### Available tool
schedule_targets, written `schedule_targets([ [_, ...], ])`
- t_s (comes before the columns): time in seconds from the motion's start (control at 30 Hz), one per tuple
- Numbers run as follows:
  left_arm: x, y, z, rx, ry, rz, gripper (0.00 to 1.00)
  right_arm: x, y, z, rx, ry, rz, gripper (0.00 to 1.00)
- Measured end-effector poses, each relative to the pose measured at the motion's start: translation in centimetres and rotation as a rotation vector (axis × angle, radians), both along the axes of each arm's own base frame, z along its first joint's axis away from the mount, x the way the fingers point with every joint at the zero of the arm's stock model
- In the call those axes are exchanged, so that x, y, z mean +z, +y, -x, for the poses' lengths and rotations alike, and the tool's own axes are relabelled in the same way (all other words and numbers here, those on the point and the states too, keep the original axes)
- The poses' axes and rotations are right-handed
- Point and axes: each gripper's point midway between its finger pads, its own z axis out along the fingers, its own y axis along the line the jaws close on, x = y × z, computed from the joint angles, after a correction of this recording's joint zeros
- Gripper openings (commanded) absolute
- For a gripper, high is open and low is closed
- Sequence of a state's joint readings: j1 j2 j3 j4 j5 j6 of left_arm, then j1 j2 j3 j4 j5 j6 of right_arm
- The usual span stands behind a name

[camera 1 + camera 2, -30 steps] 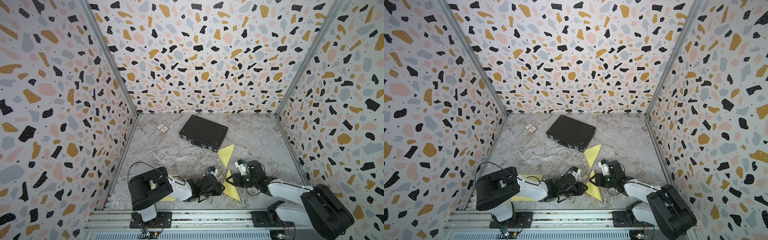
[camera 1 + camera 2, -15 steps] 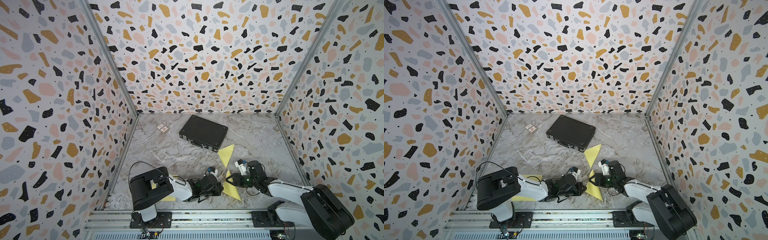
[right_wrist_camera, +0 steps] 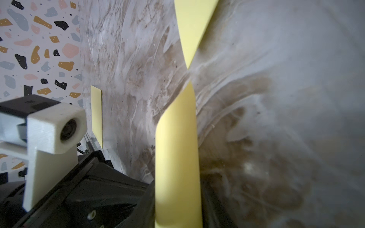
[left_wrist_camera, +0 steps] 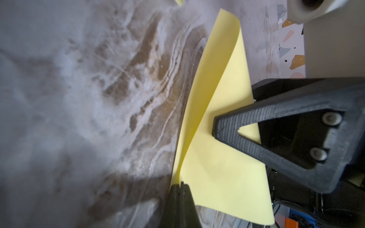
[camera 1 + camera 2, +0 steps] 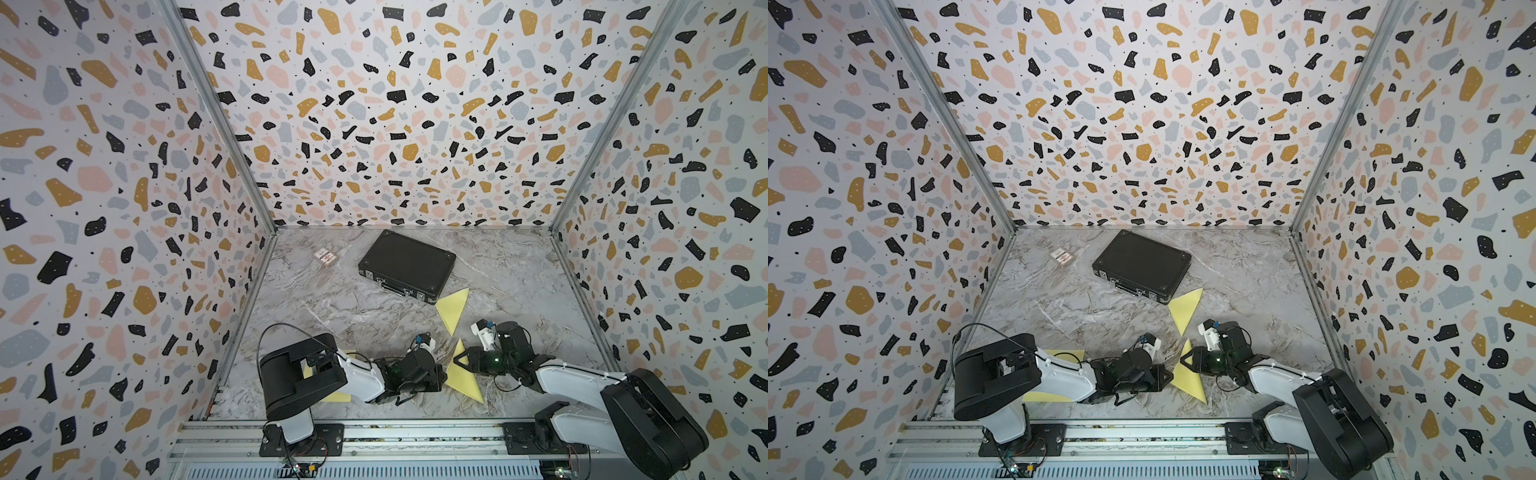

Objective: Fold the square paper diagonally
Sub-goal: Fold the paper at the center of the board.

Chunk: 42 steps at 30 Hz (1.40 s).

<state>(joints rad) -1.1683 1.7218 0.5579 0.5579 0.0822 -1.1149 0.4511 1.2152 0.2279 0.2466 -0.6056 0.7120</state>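
- Top views: the worktop (image 5: 332, 307) is grey-brown veined marble. A rectangular black case (image 5: 407, 264) with metal latches lies toward the back. A flat folded yellow triangle (image 5: 453, 309) lies just beside its near corner.
- Top views: the yellow paper (image 5: 465, 380) lies near the front, between the two arms. It is thin and matte, and one pointed flap lifts off the worktop. The left end effector (image 5: 444, 380) meets one side of it and the right end effector (image 5: 457, 362) meets the other.
- Left wrist: the sheet (image 4: 221, 177) curls in a soft double layer with no sharp crease. The left end effector (image 4: 180, 186) has its black fingers pressed together on the sheet's edge. A ribbed triangular finger (image 4: 227, 126) of the right end effector touches the upper layer, and its mate sits behind the sheet.
- Right wrist: the paper (image 3: 177, 158) rises as a curved strip between dark jaws that stand either side of it. They do not pinch it.
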Motion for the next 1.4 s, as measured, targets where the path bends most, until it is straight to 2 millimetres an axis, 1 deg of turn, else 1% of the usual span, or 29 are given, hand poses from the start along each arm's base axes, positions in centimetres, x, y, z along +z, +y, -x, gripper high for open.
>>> schedule_targets([
  [0.1, 0.0, -0.06, 0.02, -0.002, 0.001, 0.003, 0.0, -0.07, -0.18, 0.08, 0.0, -0.002, 0.004, 0.32],
  [0.17, 0.0, -0.12, 0.03, -0.004, 0.001, 0.006, 0.0, -0.08, -0.21, 0.08, 0.001, -0.005, 0.005, 0.28],
  [0.37, -0.01, -0.16, 0.04, -0.004, 0.001, 0.008, 0.0, -0.37, -0.38, 0.09, 0.0, -0.006, 0.016, 0.24],
  [0.67, 0.25, -0.49, -0.02, -0.007, -0.004, 0.029, 0.22, -0.65, -0.47, -0.26, -0.01, -0.013, 0.025, 0.21],
  [0.83, 0.5, -0.7, 0.02, -0.013, -0.006, 0.041, 0.26, -0.65, -0.5, -0.34, -0.013, -0.019, 0.026, 0.23],
  [1.0, 0.54, -0.84, 0.02, -0.016, -0.007, 0.048, 0.27, -0.55, -0.48, -0.37, -0.013, -0.031, 0.021, 0.26],
  [1.17, 0.55, -0.95, 0.01, -0.017, -0.008, 0.053, 0.27, -0.5, -0.47, -0.39, -0.013, -0.036, 0.018, 0.26],
  [1.23, 0.53, -0.94, 0.01, -0.018, -0.008, 0.053, 0.24, -0.54, -0.47, -0.39, -0.013, -0.035, 0.018, 0.26],
  [1.4, 0.21, -0.82, 0.05, -0.017, -0.004, 0.043, 0.12, -0.56, -0.27, -0.56, -0.008, -0.043, 0.013, 0.27],
])
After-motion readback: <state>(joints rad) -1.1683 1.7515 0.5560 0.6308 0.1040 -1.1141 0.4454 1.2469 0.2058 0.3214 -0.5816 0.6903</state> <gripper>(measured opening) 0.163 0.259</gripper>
